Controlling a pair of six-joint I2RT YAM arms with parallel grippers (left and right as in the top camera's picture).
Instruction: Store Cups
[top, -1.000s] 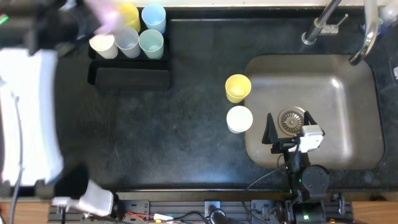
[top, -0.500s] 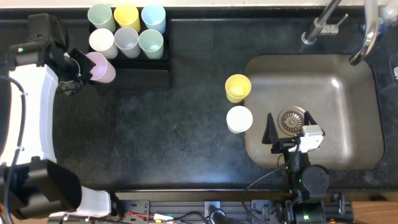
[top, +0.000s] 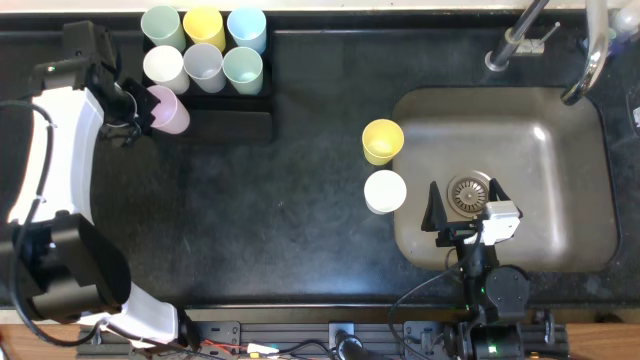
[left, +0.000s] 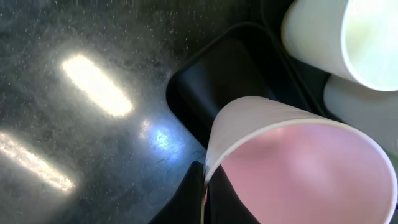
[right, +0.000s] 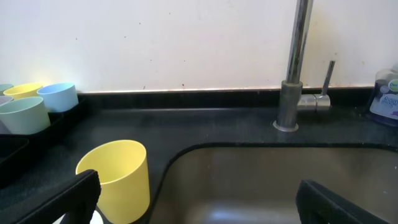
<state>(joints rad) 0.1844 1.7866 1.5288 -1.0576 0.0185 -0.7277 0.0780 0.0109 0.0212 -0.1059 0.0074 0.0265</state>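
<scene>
Grips the tilted pink cup (left: 298, 168) by its rim with the left gripper (left: 202, 196) clamped on it, at the left end of the black tray (top: 215, 127) on the far left of the counter (top: 300, 230), just beside the six cups (top: 205, 65) standing in the tray's two far rows. Holds the right gripper (top: 463, 205) with fingers apart over the sink (top: 560, 150), near the drain (top: 468, 192); has a yellow cup (top: 382, 140) and, nearer, a white cup (top: 385, 191) standing on the counter just left of the sink

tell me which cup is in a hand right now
The pink cup, gripped by the left hand at the black tray's left end; every other cup stands free.
</scene>
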